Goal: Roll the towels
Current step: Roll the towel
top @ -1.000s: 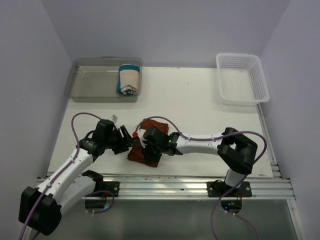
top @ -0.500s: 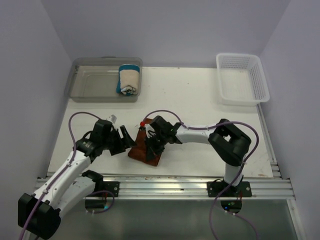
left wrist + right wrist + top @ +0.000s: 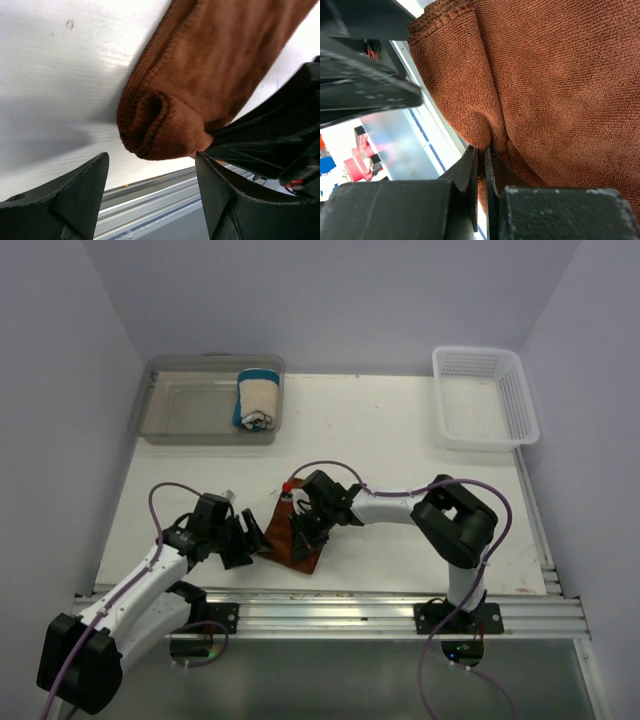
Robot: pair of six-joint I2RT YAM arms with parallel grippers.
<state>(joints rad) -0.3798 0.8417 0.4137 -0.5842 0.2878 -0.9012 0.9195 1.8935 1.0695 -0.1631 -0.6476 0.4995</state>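
The rust-brown towel (image 3: 283, 546) lies partly rolled near the table's front edge, left of centre. In the left wrist view its rolled end (image 3: 160, 120) faces the camera. My right gripper (image 3: 300, 532) is on top of it, shut on a pinched fold of the brown towel (image 3: 545, 75), the jaws (image 3: 482, 149) nearly touching. My left gripper (image 3: 250, 540) stands open just left of the roll. Its fingers (image 3: 82, 192) are spread either side below the roll's end, not touching it. The cream towel with blue edges (image 3: 258, 398) lies rolled in the clear bin (image 3: 190, 410).
A white mesh basket (image 3: 485, 395) stands at the back right corner. The clear bin is at the back left. An aluminium rail (image 3: 330, 605) runs along the table's front edge, just below the brown towel. Purple cables loop over both arms.
The right gripper has turned, still pinching the brown towel, which lies in much the same place. My left arm has drawn back toward the front edge, its jaws a little wider.
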